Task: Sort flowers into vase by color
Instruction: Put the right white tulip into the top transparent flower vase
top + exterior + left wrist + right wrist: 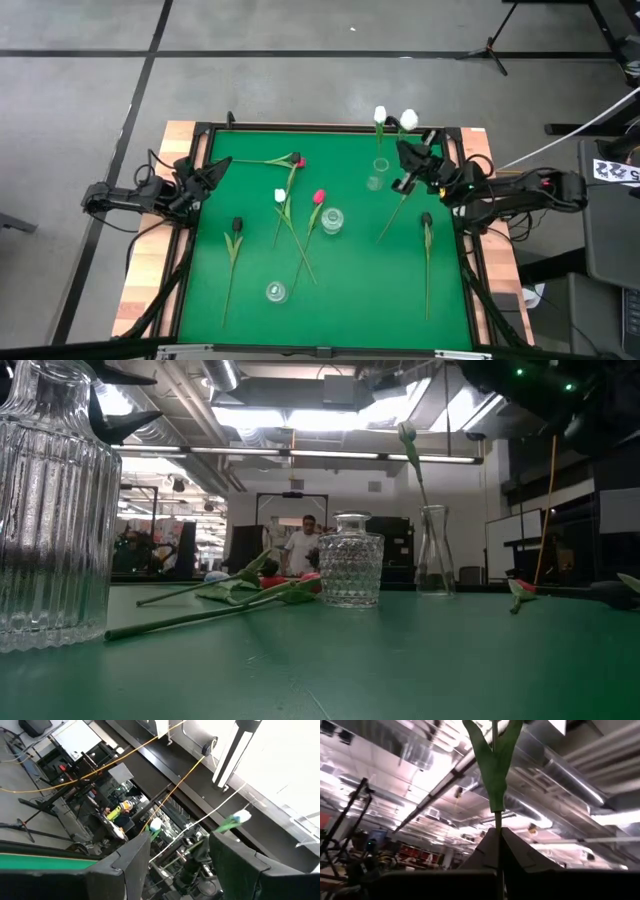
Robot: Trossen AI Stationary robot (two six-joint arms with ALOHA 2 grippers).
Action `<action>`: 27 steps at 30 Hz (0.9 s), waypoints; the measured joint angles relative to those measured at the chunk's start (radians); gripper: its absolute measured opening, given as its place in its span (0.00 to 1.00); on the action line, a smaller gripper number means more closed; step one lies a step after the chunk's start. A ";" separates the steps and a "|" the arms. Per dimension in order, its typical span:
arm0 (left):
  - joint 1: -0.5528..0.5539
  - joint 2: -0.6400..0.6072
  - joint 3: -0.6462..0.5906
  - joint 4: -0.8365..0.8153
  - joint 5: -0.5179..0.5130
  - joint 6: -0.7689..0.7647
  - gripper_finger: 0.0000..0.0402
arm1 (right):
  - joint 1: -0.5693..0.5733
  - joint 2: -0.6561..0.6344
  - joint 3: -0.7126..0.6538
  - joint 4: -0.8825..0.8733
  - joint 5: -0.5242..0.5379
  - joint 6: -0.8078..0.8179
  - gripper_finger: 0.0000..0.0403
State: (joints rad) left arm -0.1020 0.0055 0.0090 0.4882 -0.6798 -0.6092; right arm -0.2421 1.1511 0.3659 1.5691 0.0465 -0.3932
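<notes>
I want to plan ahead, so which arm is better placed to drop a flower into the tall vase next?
Right. The right gripper already has its jaws shut on a white tulip stem beside the tall vase. The left gripper waits open at the table's left edge.

No text, brand or number can be read in any of the views. The only sign-like thing is a white card (616, 171) with a black block pattern, lying on the dark stand to the right of the worktop in the high view; its marks are too small to make out as letters or digits. The glass vases, the flowers and the arms carry no legible labels, and the screens and equipment in the room beyond show nothing that can be read.
</notes>
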 joint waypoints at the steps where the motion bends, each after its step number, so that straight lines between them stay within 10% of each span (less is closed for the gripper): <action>1: 0.000 0.000 0.000 -0.008 -0.011 -0.003 0.50 | -0.013 0.000 0.002 0.001 -0.007 0.001 0.01; 27: 0.000 0.000 0.000 -0.088 -0.077 -0.047 0.50 | -0.125 0.159 0.062 0.001 -0.095 0.187 0.02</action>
State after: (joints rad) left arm -0.1020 0.0055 0.0090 0.3999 -0.7570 -0.6560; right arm -0.3672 1.3098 0.4276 1.5704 -0.0483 -0.2063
